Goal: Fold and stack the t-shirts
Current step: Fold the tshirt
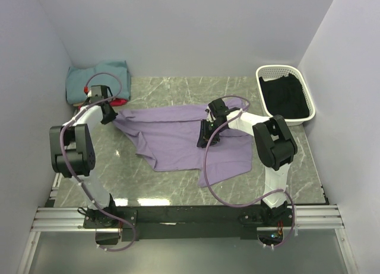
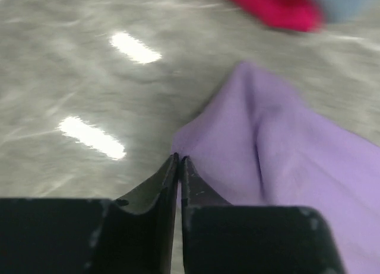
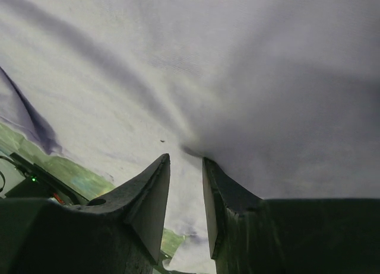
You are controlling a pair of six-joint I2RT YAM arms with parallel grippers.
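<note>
Step in hand looks like spreading the lavender shirt (image 1: 178,137) flat before folding. Left gripper (image 2: 180,159), fingers together, pinches the shirt's far-left corner, just beside the teal shirt (image 1: 98,78) & red shirt (image 1: 120,101). It should pull outward & low, w/o letting the thin edge slip. Shirt lies mid-table, rumpled, matte, w/ one flap trailing toward the arm bases. Right gripper (image 3: 185,159), fingers narrowly apart w/ nothing nipped between, rests on mid-shirt. Once it grips, it should lift evenly and keep tension.
</note>
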